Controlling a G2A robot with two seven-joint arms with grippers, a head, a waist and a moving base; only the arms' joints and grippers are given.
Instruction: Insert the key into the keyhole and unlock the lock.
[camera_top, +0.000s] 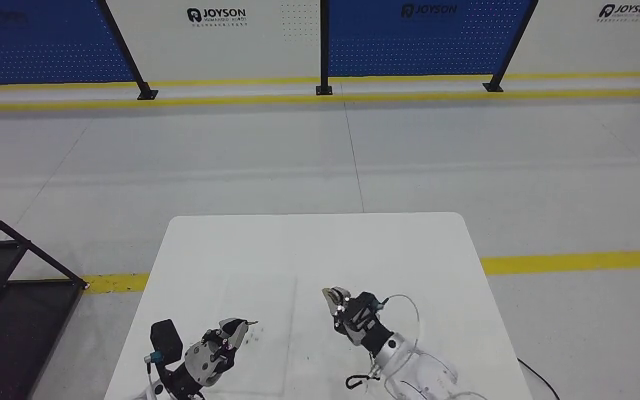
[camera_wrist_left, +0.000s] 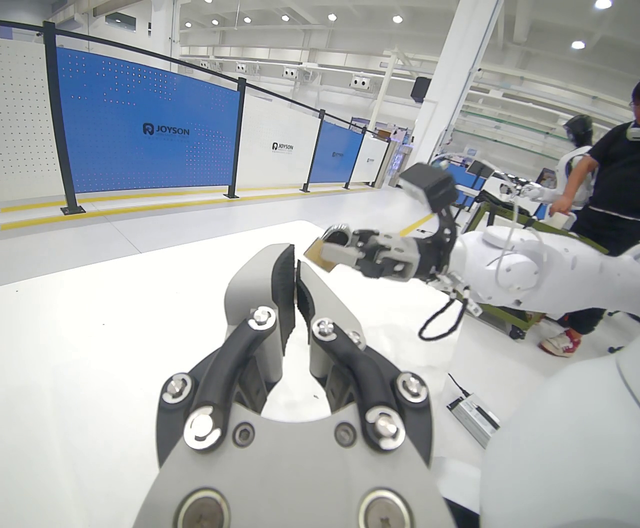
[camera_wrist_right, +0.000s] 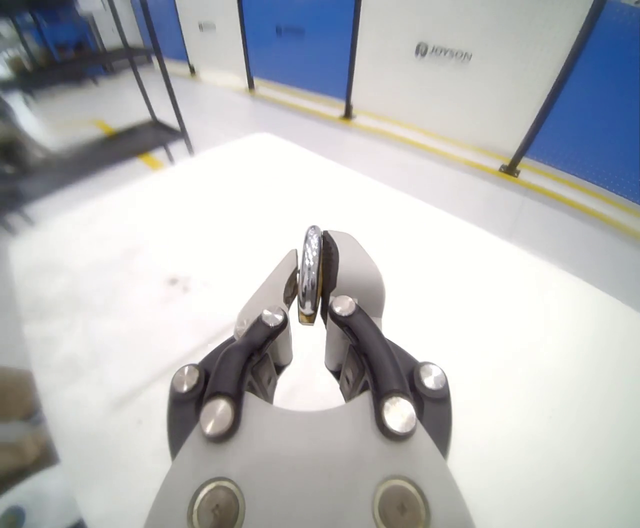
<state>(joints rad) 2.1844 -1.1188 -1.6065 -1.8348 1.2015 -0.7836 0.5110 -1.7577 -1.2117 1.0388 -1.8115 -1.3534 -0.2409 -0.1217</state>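
The left gripper (camera_top: 240, 326) sits above the table's near left part, its claw clenched, pads (camera_wrist_left: 285, 280) almost touching. Whether a key lies between them cannot be made out. To its right, apart from it, the right gripper (camera_top: 336, 299) grasps the lock (camera_wrist_right: 309, 270) at its fingertips. The lock's long axis is tilted: the chrome shackle (camera_wrist_left: 339, 231) is uppermost and the brass body (camera_wrist_left: 318, 256) points down and toward the left gripper. In the right wrist view the lock appears edge-on, with most of the body hidden between the fingers. The keyhole is not discernible. The table (camera_top: 300, 250) is white and flat. A black rack (camera_top: 25, 275) stands off its left side. The floor (camera_top: 400, 160) is pale grey with yellow lines, and blue and white barrier panels (camera_top: 420, 35) stand beyond.
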